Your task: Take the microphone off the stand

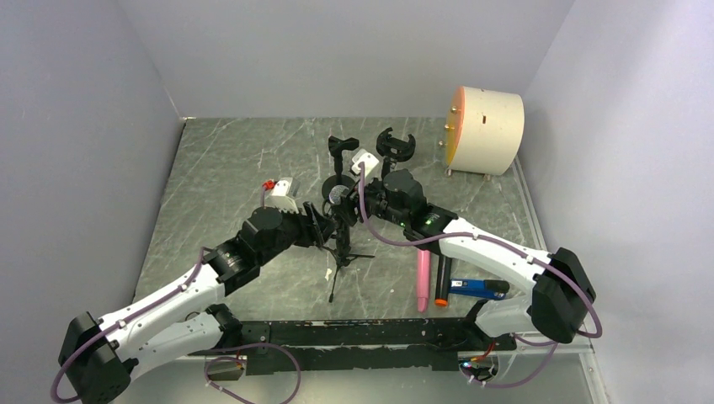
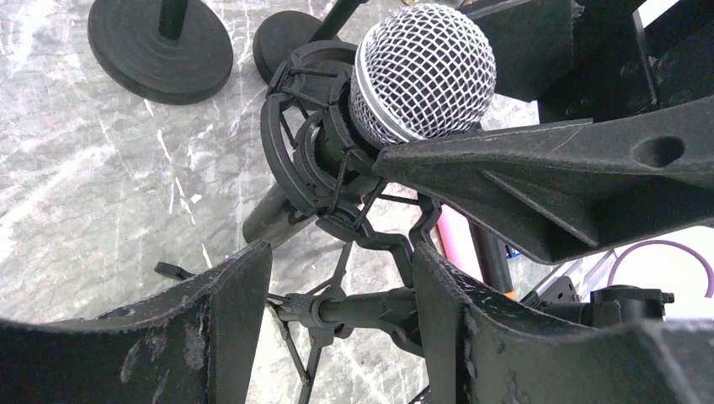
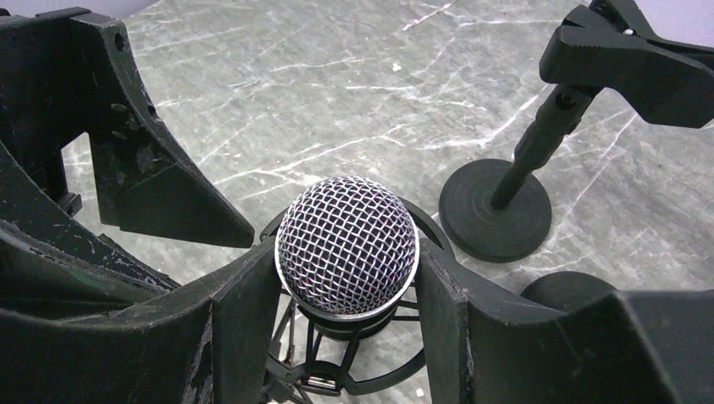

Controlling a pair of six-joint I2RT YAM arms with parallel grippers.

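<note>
The microphone (image 1: 336,195) has a silver mesh head (image 3: 347,246) and sits in a black shock mount (image 2: 307,143) on a small black tripod stand (image 1: 341,252). My right gripper (image 3: 347,282) comes in from the right and is open around the mesh head, one finger to each side. It also shows in the top view (image 1: 352,202). My left gripper (image 2: 341,273) straddles the stand's stem (image 2: 362,310) just under the shock mount. Its fingers are apart with floor showing beside the stem. It reaches in from the left (image 1: 324,225).
Two other black stands with round bases and clips (image 1: 341,150) (image 1: 396,145) stand just behind. A white drum with an orange face (image 1: 487,130) is at the back right. A pink marker (image 1: 423,278), an orange-tipped marker (image 1: 440,284) and a blue object (image 1: 477,288) lie under the right arm.
</note>
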